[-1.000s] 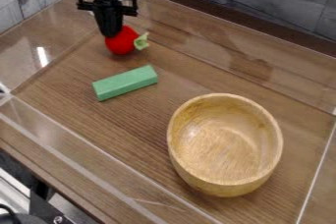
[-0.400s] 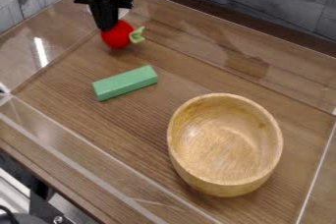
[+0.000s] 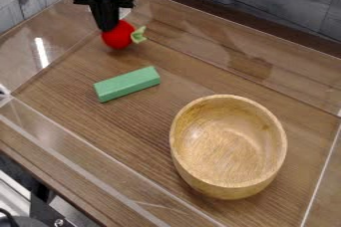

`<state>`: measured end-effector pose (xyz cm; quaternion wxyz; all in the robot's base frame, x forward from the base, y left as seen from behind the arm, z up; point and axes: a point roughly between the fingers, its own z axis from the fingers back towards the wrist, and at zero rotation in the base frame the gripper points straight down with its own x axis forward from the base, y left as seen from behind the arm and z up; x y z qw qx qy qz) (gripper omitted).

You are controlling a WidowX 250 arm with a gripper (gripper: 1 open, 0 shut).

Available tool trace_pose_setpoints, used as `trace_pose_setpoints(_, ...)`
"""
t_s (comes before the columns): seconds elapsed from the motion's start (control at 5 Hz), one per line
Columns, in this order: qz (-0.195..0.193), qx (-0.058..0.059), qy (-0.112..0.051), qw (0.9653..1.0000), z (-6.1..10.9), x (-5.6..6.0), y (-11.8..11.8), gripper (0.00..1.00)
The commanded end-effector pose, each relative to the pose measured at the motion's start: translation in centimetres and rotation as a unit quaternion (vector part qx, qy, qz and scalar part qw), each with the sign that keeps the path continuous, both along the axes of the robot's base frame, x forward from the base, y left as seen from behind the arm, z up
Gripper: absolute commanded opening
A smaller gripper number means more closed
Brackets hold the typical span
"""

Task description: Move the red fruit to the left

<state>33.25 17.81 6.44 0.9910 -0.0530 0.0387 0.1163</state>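
Near the top left of the frame, our gripper (image 3: 110, 20) looks closed down on the red fruit (image 3: 119, 36) — or pressed against it (we can't see the pads) — so a sideways pull could roll it loose.

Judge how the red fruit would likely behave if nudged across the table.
The red fruit looks round, so it would probably roll, though its green leafy stem might make it wobble or veer. Its matte skin suggests it wouldn't slip much under a fingertip. It looks like a toy, so probably light and hard to bruise.
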Motion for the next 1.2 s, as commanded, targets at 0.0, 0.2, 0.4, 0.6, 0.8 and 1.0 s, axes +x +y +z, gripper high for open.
trace_pose_setpoints(0.0,0.025,0.011,-0.020,0.9994,2.4,-0.1,-0.2,0.00)
trace_pose_setpoints(0.2,0.039,0.014,-0.016,0.9990,2.3,-0.9,-0.5,1.00)
trace_pose_setpoints(0.4,0.051,0.015,-0.018,0.9984,2.7,-1.6,-1.1,1.00)
trace_pose_setpoints(0.6,0.039,0.015,-0.037,0.9985,5.2,-1.2,-1.6,1.00)
trace_pose_setpoints(0.8,0.023,0.013,-0.057,0.9980,7.8,-0.6,-2.5,1.00)
trace_pose_setpoints(1.0,0.036,0.012,-0.066,0.9971,8.0,-0.3,-3.2,1.00)
